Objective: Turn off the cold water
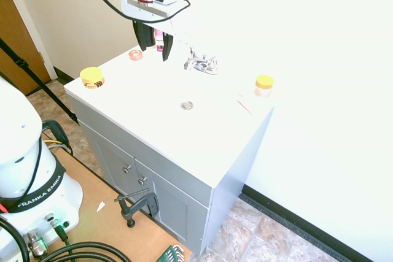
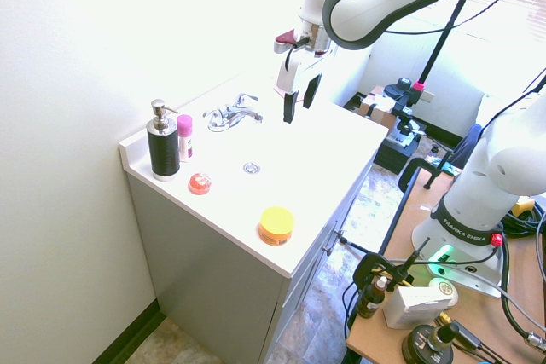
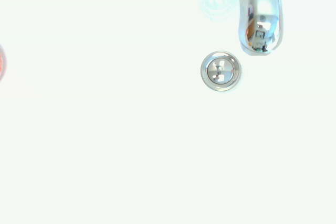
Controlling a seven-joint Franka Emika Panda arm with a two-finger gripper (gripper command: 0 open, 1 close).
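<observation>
Nearest the camera in the first exterior view, a green hex key set (image 1: 172, 254) is noted at the lower edge. The clamp (image 1: 139, 207) is seen just beyond. The cold lever (image 1: 212, 63) is located at the right-hand side of the faucet (image 2: 227, 116), at the rear of the bench (image 2: 311, 147). No stream is observed at the spout (image 3: 261, 19); the drain (image 3: 220, 71) is visible. The gripper (image 1: 155, 54) is held above the bench, apart from the lever; its fingers (image 1: 167, 47) are parted, with nothing grasped. The dispenser (image 2: 163, 144) is placed beside the pink-capped bottle (image 2: 185, 139). A yellow-lidded jar (image 2: 275, 225) is also recorded.
</observation>
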